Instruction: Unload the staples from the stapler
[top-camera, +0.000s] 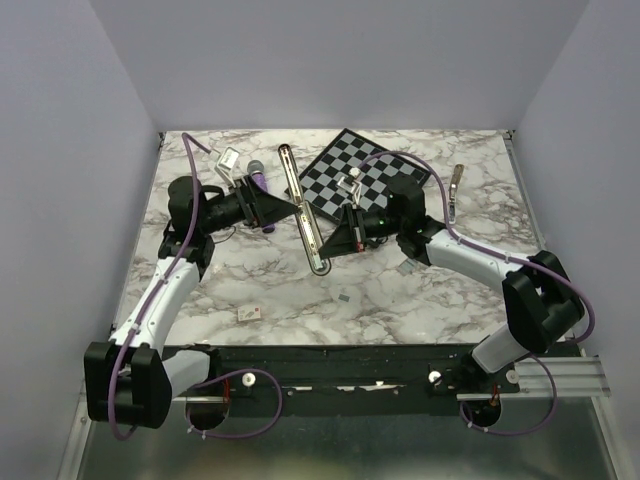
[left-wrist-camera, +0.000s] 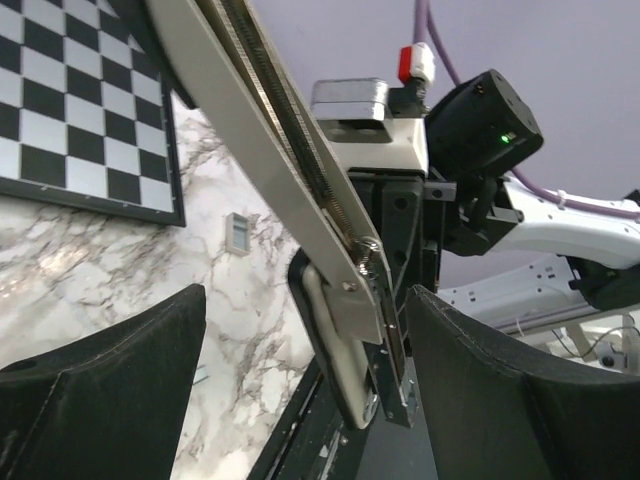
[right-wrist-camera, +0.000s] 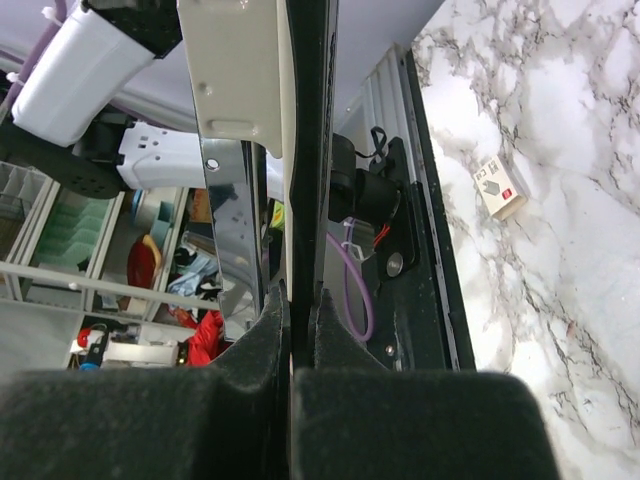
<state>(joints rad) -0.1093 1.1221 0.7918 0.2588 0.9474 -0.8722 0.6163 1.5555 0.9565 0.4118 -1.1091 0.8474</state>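
L arm: reaches up from the lower left of the top view, forearm bent in toward centre; left gripper (top-camera: 298, 212) points right at the stapler (top-camera: 293, 178).
L jaws: wide apart. In the L wrist view the left gripper (left-wrist-camera: 305, 400) has a black finger (left-wrist-camera: 100, 400) on each side of the stapler (left-wrist-camera: 270, 150), w/ a gap on both sides.
R arm: comes in from the lower right, elbow low, wrist turned left; right gripper (top-camera: 328, 245) meets the stapler's lower part.
R jaws: right gripper (right-wrist-camera: 292, 370) pinched tight on a thin dark edge of the stapler (right-wrist-camera: 305, 150).
In top view: chessboard (top-camera: 335, 165) just right of the stapler's upper end, purple cylinder (top-camera: 260, 190) by the L wrist.
Only in L wrist view: spring along the metal rail.
Only in R wrist view: cream side plate beside the dark strip.
Small card (top-camera: 248, 314): on the marble, lower left of centre; also at R wrist's right side (right-wrist-camera: 498, 187).
Stapler axis: long & near vertical in the top view, centre frame, upper end leaning slightly left.
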